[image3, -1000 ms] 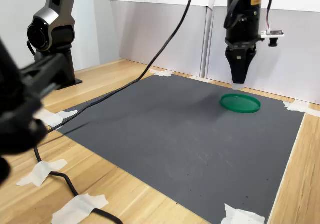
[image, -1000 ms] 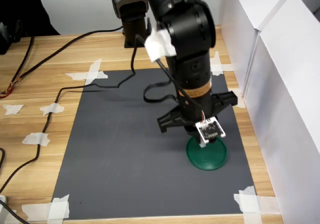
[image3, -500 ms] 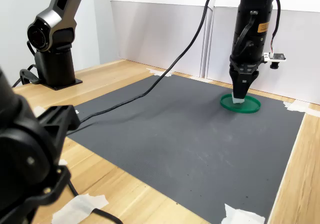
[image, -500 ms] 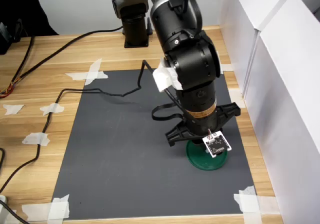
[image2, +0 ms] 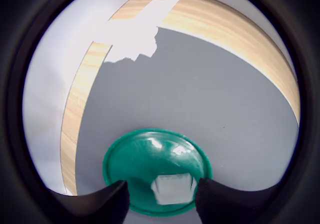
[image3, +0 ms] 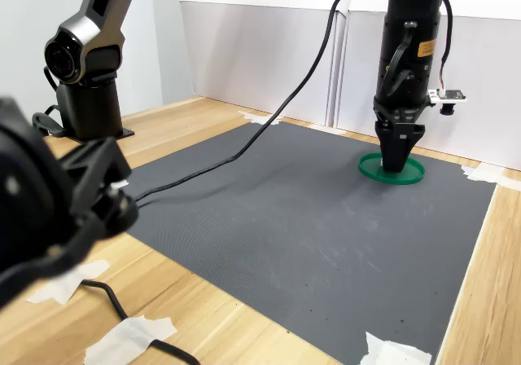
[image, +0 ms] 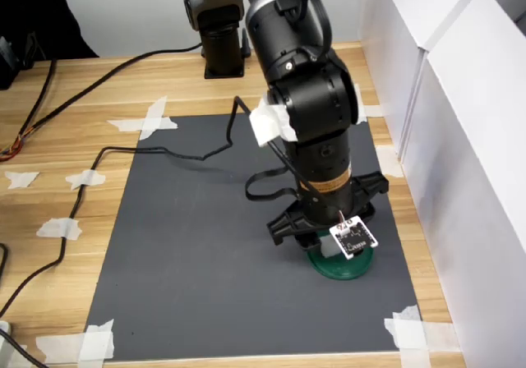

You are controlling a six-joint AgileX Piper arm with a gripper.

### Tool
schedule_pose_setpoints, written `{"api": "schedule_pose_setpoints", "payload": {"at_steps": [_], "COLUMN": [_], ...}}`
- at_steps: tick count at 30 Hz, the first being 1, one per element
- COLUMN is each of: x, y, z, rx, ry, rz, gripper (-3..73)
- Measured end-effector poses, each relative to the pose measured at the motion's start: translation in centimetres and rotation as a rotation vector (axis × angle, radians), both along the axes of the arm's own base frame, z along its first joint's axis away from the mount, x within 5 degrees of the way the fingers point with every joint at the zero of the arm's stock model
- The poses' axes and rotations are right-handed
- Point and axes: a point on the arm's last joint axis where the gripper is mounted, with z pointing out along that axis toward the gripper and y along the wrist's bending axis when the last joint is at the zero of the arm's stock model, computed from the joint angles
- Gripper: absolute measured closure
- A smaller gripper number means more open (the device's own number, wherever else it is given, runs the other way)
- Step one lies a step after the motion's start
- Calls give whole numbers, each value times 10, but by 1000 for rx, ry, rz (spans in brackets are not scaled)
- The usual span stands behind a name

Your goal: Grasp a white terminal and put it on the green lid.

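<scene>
I have the pincer (image2: 160, 196) down on the lid (image2: 131, 156), its jaws apart with the terminal (image2: 173, 188) lying loose between them, inside the lid's rim and near its edge. My worry is lifting off: a fingertip (image2: 216, 194) could drag the terminal off the lid. The terminal looks blocky, its broad face toward the wrist camera; I cannot tell a long axis.
</scene>
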Motion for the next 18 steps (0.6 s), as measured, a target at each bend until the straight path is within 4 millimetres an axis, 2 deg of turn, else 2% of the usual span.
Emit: {"api": "schedule_pose_setpoints", "payload": {"at_steps": [5, 8, 9, 11, 13, 18], "x": [-17, -38, -45, -64, -82, -134], "y": [-6, -15, -19, -30, -45, -109], "z": [40, 67, 70, 81, 88, 104], "rx": [40, 65, 69, 83, 100, 135], "ry": [-95, -163, -176, -216, -253, -438], "rz": [-19, -28, -33, -49, -80, -251], "gripper": [88, 112, 134, 206, 317, 629]}}
